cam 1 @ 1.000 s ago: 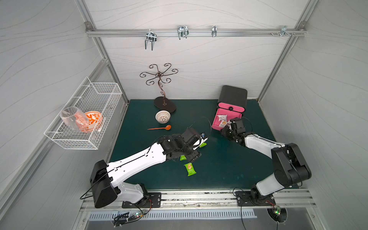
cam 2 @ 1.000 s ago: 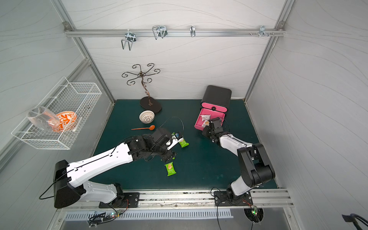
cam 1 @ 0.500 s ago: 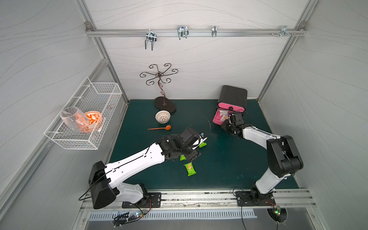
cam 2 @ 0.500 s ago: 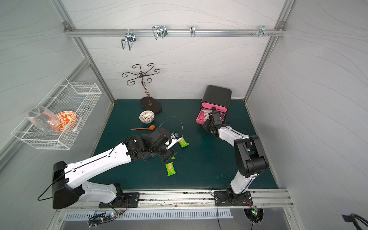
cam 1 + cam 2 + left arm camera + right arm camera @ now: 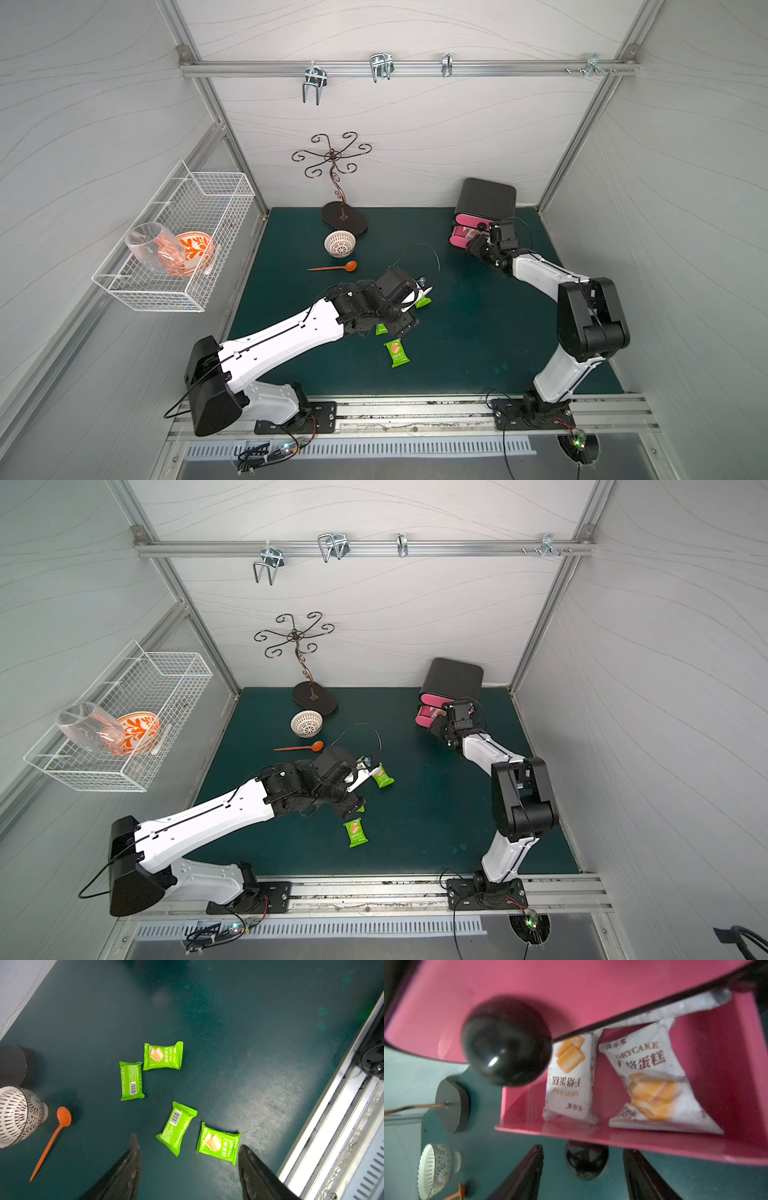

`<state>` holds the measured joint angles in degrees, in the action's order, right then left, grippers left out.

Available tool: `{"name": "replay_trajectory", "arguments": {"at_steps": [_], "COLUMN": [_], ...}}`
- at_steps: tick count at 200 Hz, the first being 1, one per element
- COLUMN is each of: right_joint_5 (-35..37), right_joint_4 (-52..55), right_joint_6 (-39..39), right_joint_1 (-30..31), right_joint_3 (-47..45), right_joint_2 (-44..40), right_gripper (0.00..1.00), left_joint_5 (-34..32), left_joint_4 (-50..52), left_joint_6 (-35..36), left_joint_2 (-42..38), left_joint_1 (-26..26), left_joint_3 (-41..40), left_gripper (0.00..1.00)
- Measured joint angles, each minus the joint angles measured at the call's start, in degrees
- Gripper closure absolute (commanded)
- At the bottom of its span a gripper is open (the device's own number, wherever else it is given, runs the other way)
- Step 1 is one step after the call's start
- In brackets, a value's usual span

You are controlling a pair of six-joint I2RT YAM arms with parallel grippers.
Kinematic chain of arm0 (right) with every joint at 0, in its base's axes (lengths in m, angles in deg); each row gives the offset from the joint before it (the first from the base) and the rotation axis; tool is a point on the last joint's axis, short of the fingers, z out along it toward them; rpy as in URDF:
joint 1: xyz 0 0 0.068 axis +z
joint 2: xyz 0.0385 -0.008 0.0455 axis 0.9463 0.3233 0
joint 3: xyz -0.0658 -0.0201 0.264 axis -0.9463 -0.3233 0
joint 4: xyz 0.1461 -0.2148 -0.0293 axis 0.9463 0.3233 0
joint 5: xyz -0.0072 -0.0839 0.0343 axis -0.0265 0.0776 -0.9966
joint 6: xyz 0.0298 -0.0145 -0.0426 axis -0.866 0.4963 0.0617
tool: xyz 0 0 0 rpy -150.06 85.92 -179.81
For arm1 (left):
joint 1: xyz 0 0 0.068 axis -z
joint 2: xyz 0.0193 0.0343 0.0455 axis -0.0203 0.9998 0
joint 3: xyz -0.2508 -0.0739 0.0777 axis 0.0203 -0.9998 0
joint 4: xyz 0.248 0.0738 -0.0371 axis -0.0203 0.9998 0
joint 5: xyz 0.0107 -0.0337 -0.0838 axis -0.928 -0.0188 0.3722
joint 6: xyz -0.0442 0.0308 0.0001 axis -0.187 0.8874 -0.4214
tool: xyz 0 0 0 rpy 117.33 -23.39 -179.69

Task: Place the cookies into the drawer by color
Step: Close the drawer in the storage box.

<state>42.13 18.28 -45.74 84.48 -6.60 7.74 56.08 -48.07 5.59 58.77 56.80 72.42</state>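
Here, left of centre toward the back, a patterned bowl (image 5: 16, 1115) and an orange spoon (image 5: 62, 1120) sit on the green mat (image 5: 249, 1022). At mid-table the left gripper (image 5: 188, 1141) hovers with its fingers spread wide and empty above four green cookies (image 5: 176, 1128) scattered close together. At the far right, the right gripper (image 5: 582, 1148) stands parted, a black knob (image 5: 586, 1162) showing between its fingers, before the open pink drawer (image 5: 654, 1142) holding three white cookies (image 5: 571, 1076).
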Motion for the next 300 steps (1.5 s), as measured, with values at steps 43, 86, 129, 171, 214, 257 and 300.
{"name": "replay_trajectory", "arguments": {"at_steps": [43,86,129,171,214,257,300], "right_joint_5": [-2.7,-5.7,-8.5,-6.9,-5.4,-4.8,-4.6], "right_joint_4": [-0.7,-8.2,-16.1,-23.7,-26.8,-28.8,-32.5], "right_joint_6": [-1.8,-11.0,-20.2,-23.8,-25.6,-26.4,-29.0], "right_joint_1": [-0.8,-5.8,-7.8,-7.8,-7.8,-7.9,-8.4], "right_joint_3": [-8.5,-19.2,-22.9,-22.3,-16.9,-11.9,-9.6], "right_joint_2": [-13.9,-22.1,-16.1,-9.9,-3.2,2.1,7.8], "right_gripper": [0.4,0.86,1.0,1.0,1.0,1.0,1.0], "left_joint_5": [0.1,0.6,1.0,0.9,0.6,-0.1,0.0], "left_joint_4": [0.0,0.0,0.0,0.0,0.0,-0.1,-0.1], "left_joint_6": [-0.2,-0.6,-0.7,-0.6,-0.5,-0.3,-0.2], "left_joint_2": [0.0,0.2,0.2,0.2,0.2,0.2,0.2], "left_joint_1": [0.0,0.2,0.5,0.6,0.6,0.6,0.6], "left_joint_3": [0.0,0.0,0.0,0.0,0.0,-0.2,-0.5], "left_gripper": [0.25,0.25,0.25,0.25,0.25,0.25,0.25]}}
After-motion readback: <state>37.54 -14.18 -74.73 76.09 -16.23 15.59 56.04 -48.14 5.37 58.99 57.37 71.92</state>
